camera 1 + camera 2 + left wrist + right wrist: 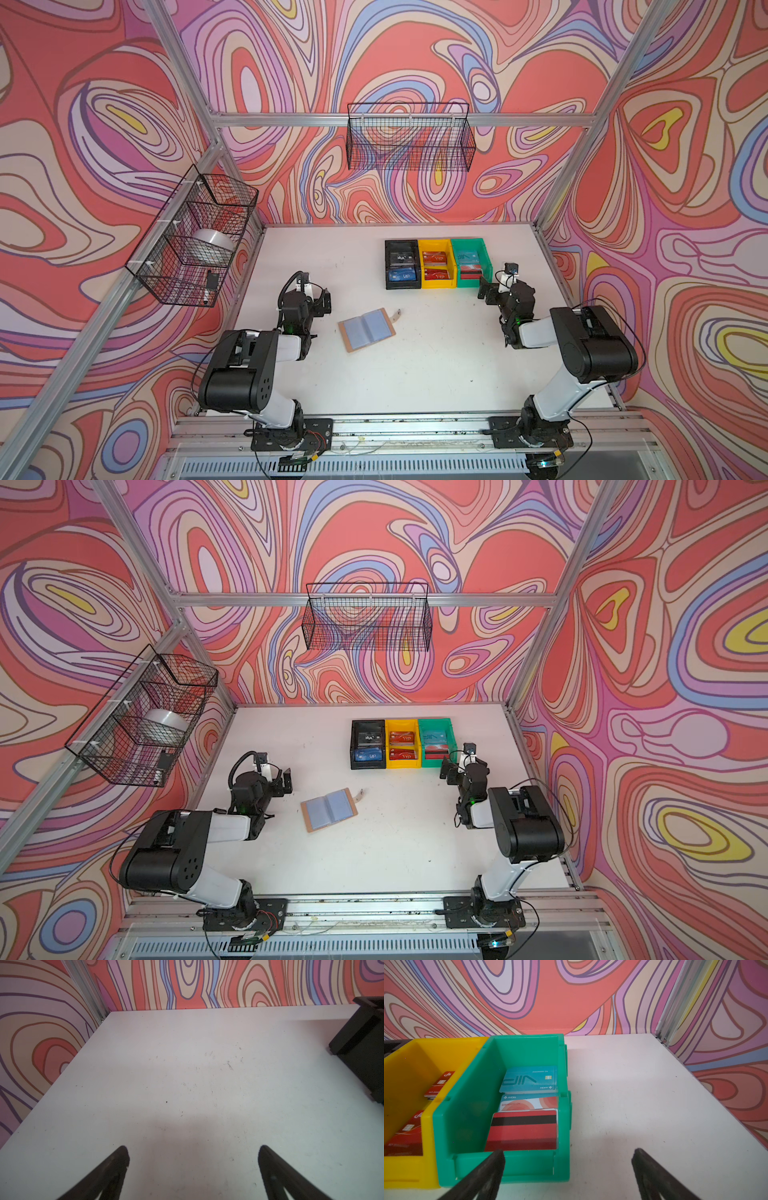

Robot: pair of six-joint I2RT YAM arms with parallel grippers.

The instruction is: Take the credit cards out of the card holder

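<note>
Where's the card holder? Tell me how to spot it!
Find the white table, then the row of bins at its back. In front of them, near the middle, lies the card holder, open and flat. Unlike the boxy bins, it is a tan booklet with bluish clear sleeves and a small strap.

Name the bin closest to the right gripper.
The green bin, at the row's end beside the right gripper; the yellow bin sits in the middle, the black bin farthest.
</note>
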